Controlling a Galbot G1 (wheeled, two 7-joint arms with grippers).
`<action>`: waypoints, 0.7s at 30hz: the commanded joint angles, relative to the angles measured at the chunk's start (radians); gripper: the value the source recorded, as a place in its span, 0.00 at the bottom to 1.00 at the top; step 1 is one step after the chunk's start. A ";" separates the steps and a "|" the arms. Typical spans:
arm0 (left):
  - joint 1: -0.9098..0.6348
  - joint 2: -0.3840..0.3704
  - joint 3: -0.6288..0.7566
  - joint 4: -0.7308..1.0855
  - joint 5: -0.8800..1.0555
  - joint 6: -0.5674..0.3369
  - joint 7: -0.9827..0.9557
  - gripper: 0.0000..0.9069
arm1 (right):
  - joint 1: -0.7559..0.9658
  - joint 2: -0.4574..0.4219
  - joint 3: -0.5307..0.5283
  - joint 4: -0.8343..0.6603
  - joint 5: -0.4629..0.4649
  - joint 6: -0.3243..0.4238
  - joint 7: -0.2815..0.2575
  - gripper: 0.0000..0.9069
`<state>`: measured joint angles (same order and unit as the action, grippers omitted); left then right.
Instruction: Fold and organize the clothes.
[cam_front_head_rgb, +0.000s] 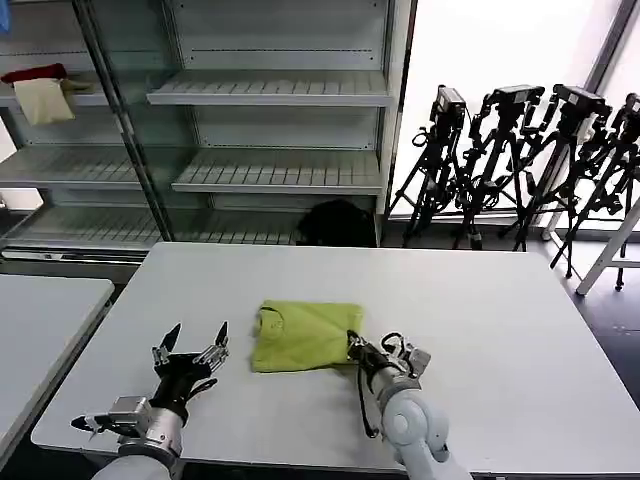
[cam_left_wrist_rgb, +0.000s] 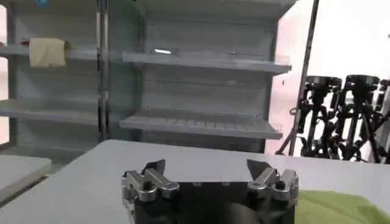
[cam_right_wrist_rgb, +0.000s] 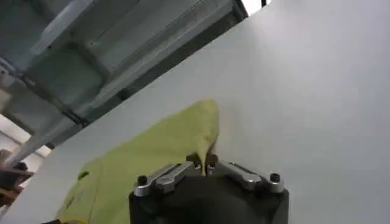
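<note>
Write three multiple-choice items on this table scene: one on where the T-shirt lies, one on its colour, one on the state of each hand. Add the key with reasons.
1. Where does the T-shirt lie?
A. on a shelf
B. on the table, between the two hands
C. on the floor

2. What colour is it?
A. red
B. cream
C. yellow-green

3. How are the hands?
A. left hand open, right hand shut on the T-shirt's edge
B. both open
C. left shut on the T-shirt, right open

Key: 1 B, it rests folded on the tabletop; 2 C, the cloth is lime; 3 A, the left fingers spread apart beside it, the right fingers pinch its edge.
</note>
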<state>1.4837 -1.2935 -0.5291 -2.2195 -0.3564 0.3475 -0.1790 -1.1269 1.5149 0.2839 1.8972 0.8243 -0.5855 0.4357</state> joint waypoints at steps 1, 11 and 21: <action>0.012 -0.010 0.006 0.007 0.013 -0.005 0.001 1.00 | -0.069 -0.166 0.095 0.136 0.044 0.002 -0.005 0.01; 0.009 -0.017 0.008 0.039 0.012 -0.011 0.007 1.00 | -0.109 -0.175 0.166 0.146 -0.141 0.005 -0.168 1.00; -0.014 -0.015 -0.001 0.065 0.000 -0.034 0.035 1.00 | -0.198 -0.194 0.277 0.305 -0.717 0.035 -0.353 1.00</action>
<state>1.4824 -1.3087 -0.5250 -2.1781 -0.3496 0.3315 -0.1594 -1.2528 1.3709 0.4442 2.0671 0.6013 -0.5795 0.2592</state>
